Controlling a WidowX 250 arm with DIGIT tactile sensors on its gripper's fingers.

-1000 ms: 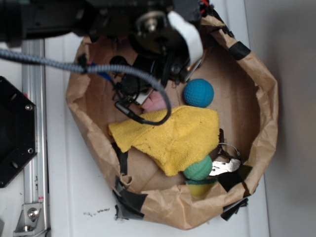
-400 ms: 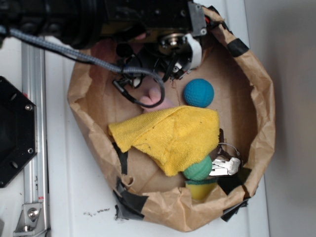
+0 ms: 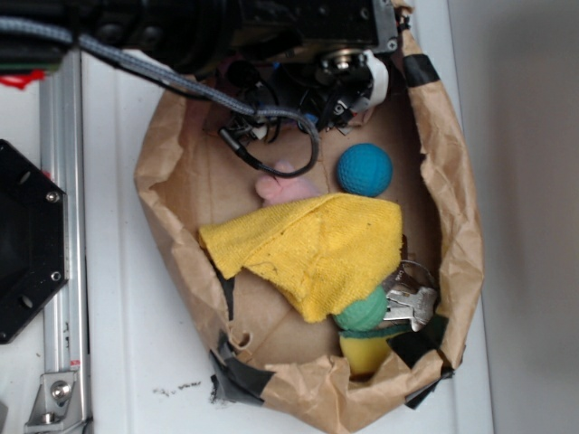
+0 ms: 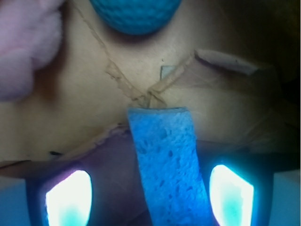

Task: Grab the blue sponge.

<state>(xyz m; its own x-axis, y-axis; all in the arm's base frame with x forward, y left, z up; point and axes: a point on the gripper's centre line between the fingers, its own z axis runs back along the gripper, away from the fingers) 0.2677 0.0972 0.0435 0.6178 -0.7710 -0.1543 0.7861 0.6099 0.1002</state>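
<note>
1. Your wrist view shows the flat, porous medium-blue sponge slab [image 4: 168, 165] running lengthwise between the two glowing fingertips [image 4: 69, 197] of the black claw [image 4: 150, 197]. The fingers stand spread, with a gap on either side of the slab, so nothing is clamped.
2. Beyond the sponge's far end you see the round teal-blue dimpled ball [image 4: 135, 14] and, to its left, the fluffy pink plush toy [image 4: 26, 52], both resting on the brown paper.
3. From the exterior view, your claw [image 3: 348, 86] sits at the top rim of the crumpled brown paper bag [image 3: 452, 226]. The ball [image 3: 365, 169] lies just below it, apart, and the yellow terry cloth [image 3: 312, 244] farther down.
</note>
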